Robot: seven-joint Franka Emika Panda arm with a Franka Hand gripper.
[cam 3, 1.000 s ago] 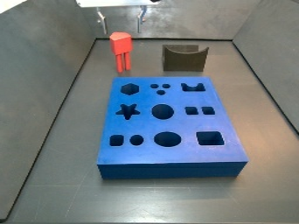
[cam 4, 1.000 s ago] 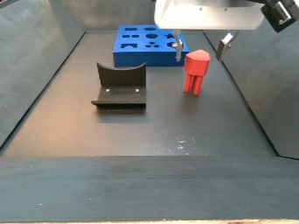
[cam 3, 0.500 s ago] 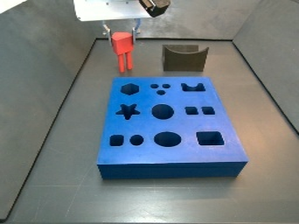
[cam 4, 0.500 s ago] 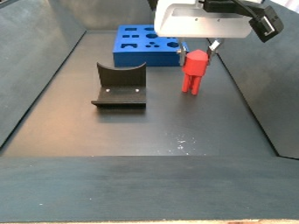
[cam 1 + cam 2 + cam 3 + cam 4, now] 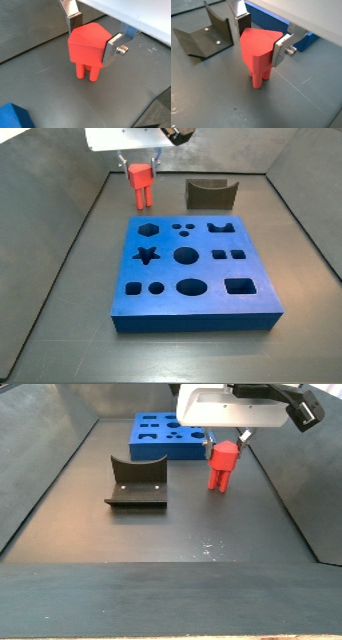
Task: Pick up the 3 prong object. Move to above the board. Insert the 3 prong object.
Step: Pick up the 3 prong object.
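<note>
The 3 prong object (image 5: pixel 139 188) is a small red-orange piece standing upright on its prongs on the grey floor, just beyond the far left corner of the board (image 5: pixel 214 271). My gripper (image 5: pixel 139 170) is down over it. In both wrist views the two silver fingers press on opposite sides of its blocky top (image 5: pixel 87 47) (image 5: pixel 258 47), so the gripper (image 5: pixel 92 46) (image 5: pixel 261 46) is shut on it. The prongs (image 5: pixel 87 73) still touch the floor. The board also shows in a side view (image 5: pixel 160 446), behind the piece (image 5: pixel 222 469).
A dark brown U-shaped block (image 5: pixel 210 194) stands on the floor beyond the board's far right corner, and shows in a side view (image 5: pixel 136 482) and a wrist view (image 5: pixel 201 37). Grey tray walls (image 5: pixel 60 238) rise on all sides.
The gripper has come down from above the piece, so that its fingers now sit around the blocky top. Over the last half second nothing visibly moved.
</note>
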